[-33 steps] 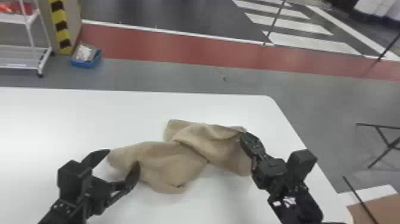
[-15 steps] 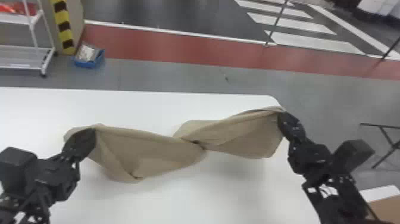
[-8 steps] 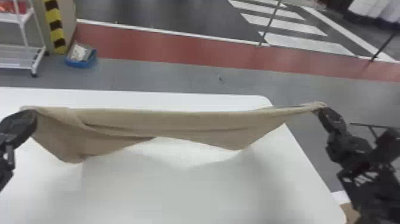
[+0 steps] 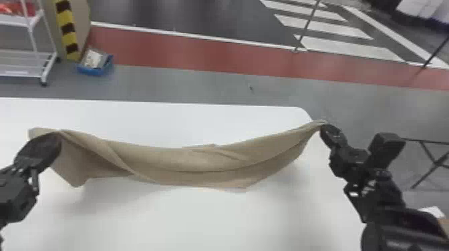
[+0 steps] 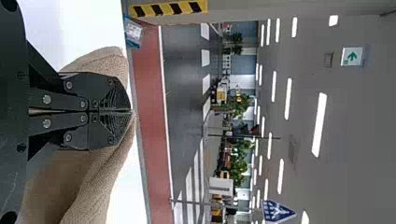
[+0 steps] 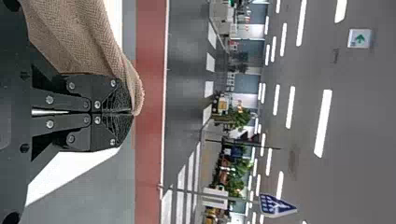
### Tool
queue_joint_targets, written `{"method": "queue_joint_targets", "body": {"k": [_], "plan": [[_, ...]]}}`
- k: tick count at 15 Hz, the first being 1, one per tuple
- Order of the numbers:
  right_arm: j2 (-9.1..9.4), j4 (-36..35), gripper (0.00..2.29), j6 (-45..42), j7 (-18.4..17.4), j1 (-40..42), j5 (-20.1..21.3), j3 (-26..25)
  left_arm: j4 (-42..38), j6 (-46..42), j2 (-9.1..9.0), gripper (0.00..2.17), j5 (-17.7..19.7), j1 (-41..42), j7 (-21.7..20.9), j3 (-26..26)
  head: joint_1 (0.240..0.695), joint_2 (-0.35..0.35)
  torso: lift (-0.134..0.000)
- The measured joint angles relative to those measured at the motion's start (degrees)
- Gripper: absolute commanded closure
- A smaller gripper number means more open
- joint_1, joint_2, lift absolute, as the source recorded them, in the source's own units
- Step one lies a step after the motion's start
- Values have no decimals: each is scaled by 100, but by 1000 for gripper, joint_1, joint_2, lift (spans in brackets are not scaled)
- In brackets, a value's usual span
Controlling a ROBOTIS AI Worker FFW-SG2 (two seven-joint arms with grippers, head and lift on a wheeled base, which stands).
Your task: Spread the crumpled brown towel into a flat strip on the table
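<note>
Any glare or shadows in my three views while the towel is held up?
Head view: soft grey shadows on the table below the towel, no glare on the towel; left wrist view: table almost blown out to plain white, ceiling lights as bright strips; right wrist view: similar bright strips, none across the towel.

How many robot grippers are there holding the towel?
2. The left gripper is shut on the brown towel near the towel's left end. The right gripper is shut on its right end, near the white table's far right corner.
</note>
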Motion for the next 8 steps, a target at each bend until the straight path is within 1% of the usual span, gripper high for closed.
{"method": "queue_joint_targets", "body": {"k": [2, 4, 8], "plan": [[35, 252, 1767, -13, -27, -44, 99, 109, 186, -94, -29, 1825, -72, 27, -15, -33, 695, -282, -124], [51, 331, 1767, -61, -44, -36, 97, 111, 380, -140, -48, 1825, -95, -31, -55, -45, 695, -281, -124], [51, 378, 1767, -142, -128, -179, 101, 170, 759, -163, -127, 1825, -153, -454, -81, -215, 695, -281, -124]]}}
